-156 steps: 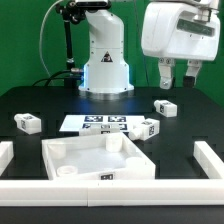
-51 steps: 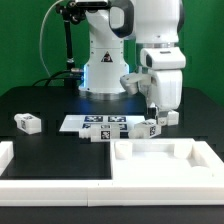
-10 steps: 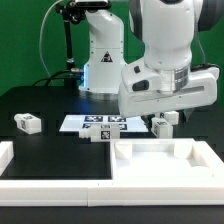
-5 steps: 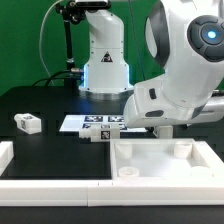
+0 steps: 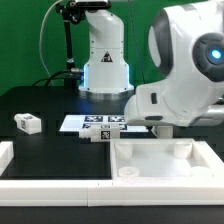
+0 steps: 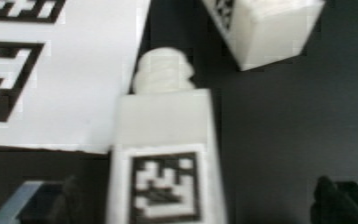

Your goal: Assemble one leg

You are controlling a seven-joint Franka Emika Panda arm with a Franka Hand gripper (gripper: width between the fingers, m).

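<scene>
The gripper (image 6: 185,203) hangs over the leg (image 6: 163,140). Its dark fingers (image 6: 34,200) are spread wide to either side, clear of it. The leg lies flat along the edge of the marker board (image 6: 43,80), its knobbed tip pointing toward a second leg (image 6: 265,30) close by. In the exterior view the arm (image 5: 180,95) hides this spot. A third leg (image 5: 28,123) sits on the black table (image 5: 50,100) at nine o'clock from the board, and the tray (image 5: 160,166) sits at five o'clock.
</scene>
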